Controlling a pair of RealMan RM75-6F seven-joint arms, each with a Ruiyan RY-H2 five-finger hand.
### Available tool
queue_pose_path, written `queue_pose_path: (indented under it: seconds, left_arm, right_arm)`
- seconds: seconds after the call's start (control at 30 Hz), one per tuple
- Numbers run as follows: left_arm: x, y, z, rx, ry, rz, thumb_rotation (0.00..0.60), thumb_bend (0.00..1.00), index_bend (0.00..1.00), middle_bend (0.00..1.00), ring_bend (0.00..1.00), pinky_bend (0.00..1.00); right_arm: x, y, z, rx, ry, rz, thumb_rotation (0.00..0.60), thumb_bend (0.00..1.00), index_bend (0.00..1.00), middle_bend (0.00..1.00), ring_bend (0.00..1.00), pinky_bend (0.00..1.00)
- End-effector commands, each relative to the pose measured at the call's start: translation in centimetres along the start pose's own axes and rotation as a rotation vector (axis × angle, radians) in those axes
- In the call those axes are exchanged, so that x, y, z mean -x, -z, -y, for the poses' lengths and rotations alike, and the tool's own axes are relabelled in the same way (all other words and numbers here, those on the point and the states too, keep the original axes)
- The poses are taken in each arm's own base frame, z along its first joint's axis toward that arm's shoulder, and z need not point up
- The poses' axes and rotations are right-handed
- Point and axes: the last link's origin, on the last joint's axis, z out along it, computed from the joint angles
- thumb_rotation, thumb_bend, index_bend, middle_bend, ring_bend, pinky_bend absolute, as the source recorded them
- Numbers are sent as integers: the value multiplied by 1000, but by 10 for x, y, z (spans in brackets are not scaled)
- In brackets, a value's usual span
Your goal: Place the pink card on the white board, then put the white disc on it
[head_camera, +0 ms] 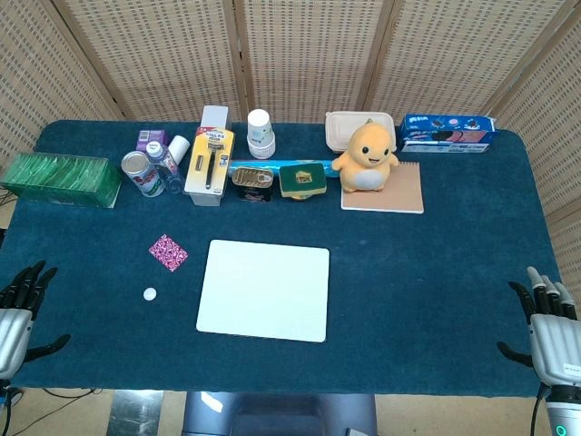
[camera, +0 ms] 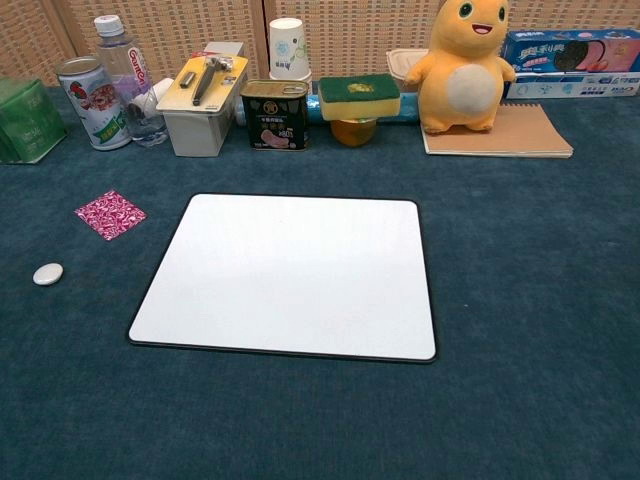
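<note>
The pink patterned card (head_camera: 168,252) (camera: 110,214) lies flat on the blue cloth, just left of the white board (head_camera: 265,289) (camera: 290,275). A small white disc (head_camera: 149,293) (camera: 47,273) rests on the cloth nearer the front, left of the board and below the card. Nothing lies on the board. My left hand (head_camera: 20,313) hangs at the table's front left corner, fingers spread and holding nothing. At the front right corner my right hand (head_camera: 552,327) is likewise spread and empty. Neither hand appears in the chest view.
Along the back stand a green box (head_camera: 60,179), a can (head_camera: 142,173), a bottle (camera: 122,75), a razor pack (head_camera: 209,162), a paper cup (head_camera: 260,133), a tin (camera: 275,114), a sponge on a jar (camera: 358,105), a yellow plush toy on a notebook (head_camera: 367,156), and a cookie box (head_camera: 447,132).
</note>
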Motion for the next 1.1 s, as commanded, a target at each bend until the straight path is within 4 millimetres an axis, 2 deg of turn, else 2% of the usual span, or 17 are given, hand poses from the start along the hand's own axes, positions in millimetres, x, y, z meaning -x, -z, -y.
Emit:
queue_pose_path:
  seconds: [0.03, 0.3, 0.4, 0.53, 0.73, 0.93, 1.1]
  left_arm:
    - [1, -1, 0, 0, -8, -8, 600, 70, 0, 0, 0, 154]
    - [2, -5, 0, 27, -12, -8, 600, 70, 0, 0, 0, 135]
    - [1, -13, 0, 35, -9, -11, 600, 63, 0, 0, 0, 108]
    - [1, -36, -7, 83, -46, 15, 600, 60, 0, 0, 0, 103]
    - [2, -79, -26, 186, -126, 40, 600, 60, 0, 0, 0, 103]
    - [16, -135, -53, 254, -175, 152, 600, 59, 0, 0, 0, 104]
    - [33, -162, -74, 269, -156, 268, 600, 71, 0, 0, 0, 103]
  right_arm:
    - [0, 0, 0, 1, 4, -1, 600, 0, 151, 0, 0, 0]
    - [1, -1, 0, 12, 47, -39, 600, 0, 168, 0, 0, 0]
    - [1, -1, -1, 16, 38, -36, 600, 0, 169, 0, 0, 0]
    - [1, -2, -2, 16, 32, -32, 600, 0, 156, 0, 0, 0]
    - [1, -4, -3, 7, 40, -58, 600, 0, 8, 0, 0, 0]
    - [4, -3, -2, -8, 36, -74, 600, 0, 0, 0, 0, 0]
    - [4, -4, -3, -9, 24, -58, 600, 0, 0, 0, 0, 0]
